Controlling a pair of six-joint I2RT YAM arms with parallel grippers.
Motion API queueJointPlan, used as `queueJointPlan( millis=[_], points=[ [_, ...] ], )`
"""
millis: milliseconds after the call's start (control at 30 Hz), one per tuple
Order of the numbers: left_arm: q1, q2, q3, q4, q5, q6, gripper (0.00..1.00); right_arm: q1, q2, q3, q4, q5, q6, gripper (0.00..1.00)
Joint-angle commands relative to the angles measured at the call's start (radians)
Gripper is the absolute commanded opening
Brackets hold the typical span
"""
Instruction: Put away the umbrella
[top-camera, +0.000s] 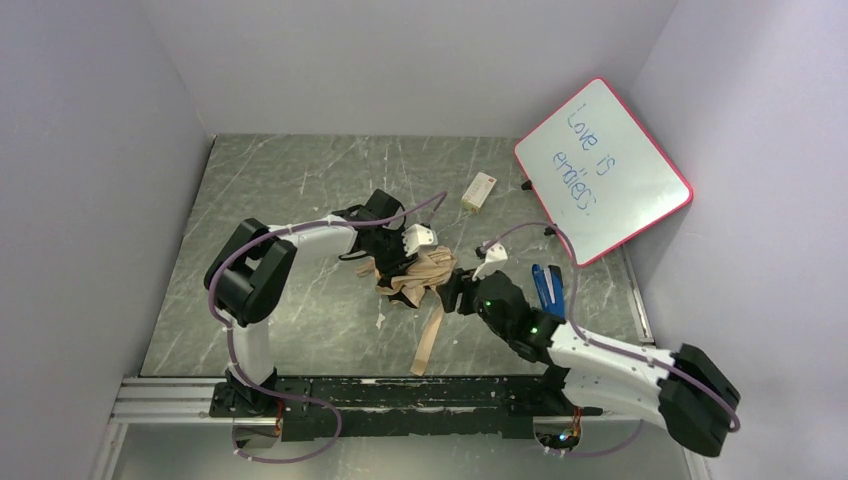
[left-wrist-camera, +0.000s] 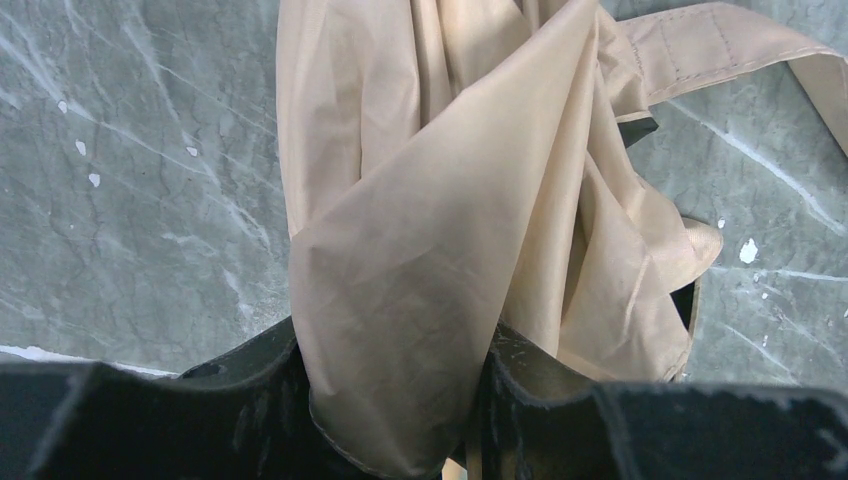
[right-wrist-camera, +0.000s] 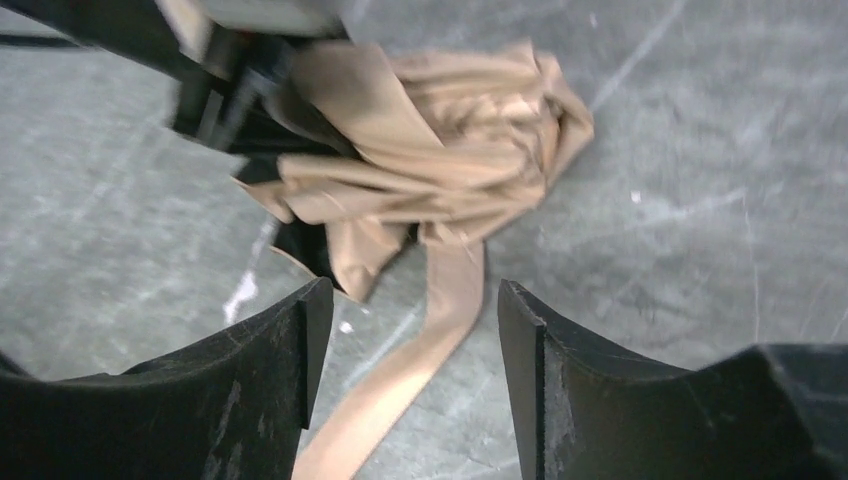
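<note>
The umbrella (top-camera: 415, 278) lies crumpled in the middle of the table as a bundle of tan fabric with a little black showing. Its tan strap (top-camera: 430, 340) trails toward the near edge. My left gripper (top-camera: 398, 258) comes in from the left and is shut on a fold of the umbrella's fabric (left-wrist-camera: 420, 250), which fills the gap between its fingers (left-wrist-camera: 250, 390). My right gripper (right-wrist-camera: 415, 310) hovers open just right of the bundle (right-wrist-camera: 440, 170), above the table. The strap (right-wrist-camera: 440, 320) runs on the table under its jaws, untouched. Handle and shaft are hidden.
A pink-framed whiteboard (top-camera: 603, 170) leans at the back right corner. A small blue stapler-like object (top-camera: 547, 288) lies just right of my right wrist. A small cream object (top-camera: 479, 190) sits behind the umbrella. Walls close in on three sides.
</note>
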Motion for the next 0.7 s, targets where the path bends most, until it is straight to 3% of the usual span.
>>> queueJointPlan(
  millis=[0,167,433,667],
  points=[
    [-0.001,0.08,-0.007,-0.027,-0.094,-0.012,0.05,0.006,0.131,0.012,-0.022,0.058,0.206,0.67],
    [-0.001,0.076,-0.008,-0.023,-0.096,-0.015,0.05,0.012,0.296,0.019,0.059,0.118,0.248,0.71],
    [-0.001,0.085,0.001,-0.029,-0.089,-0.019,0.05,0.019,0.464,0.065,0.151,0.084,0.155,0.71],
    [-0.001,0.082,0.005,-0.03,-0.077,-0.025,0.05,0.037,0.548,0.097,0.155,0.108,0.083,0.58]
  ],
)
